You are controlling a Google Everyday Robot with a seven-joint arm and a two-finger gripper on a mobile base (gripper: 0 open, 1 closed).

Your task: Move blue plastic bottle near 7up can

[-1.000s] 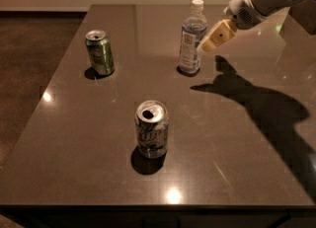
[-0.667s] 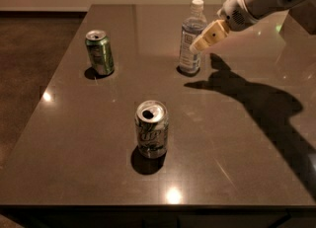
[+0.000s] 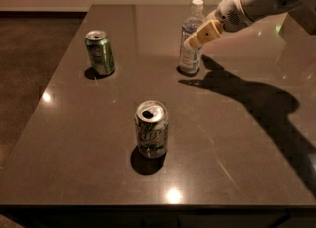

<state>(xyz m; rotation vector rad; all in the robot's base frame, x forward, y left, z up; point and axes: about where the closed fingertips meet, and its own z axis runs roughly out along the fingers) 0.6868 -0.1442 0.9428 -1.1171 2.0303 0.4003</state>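
The blue plastic bottle (image 3: 189, 60) stands upright at the back middle of the dark table (image 3: 237, 143), white cap on top. The 7up can (image 3: 151, 129), silver-white with green lettering and an open top, stands upright near the front middle, well apart from the bottle. My gripper (image 3: 191, 41) reaches in from the upper right on a white arm and is at the bottle's upper body, overlapping it in this view.
A darker all-green can (image 3: 99, 52) stands upright at the back left of the table. The arm's shadow falls across the right side. The table's front edge runs just below the 7up can; brown floor lies to the left.
The gripper has moved left and slightly down, from beside the bottle's right side to over its upper body. The bottle and both cans have not moved.
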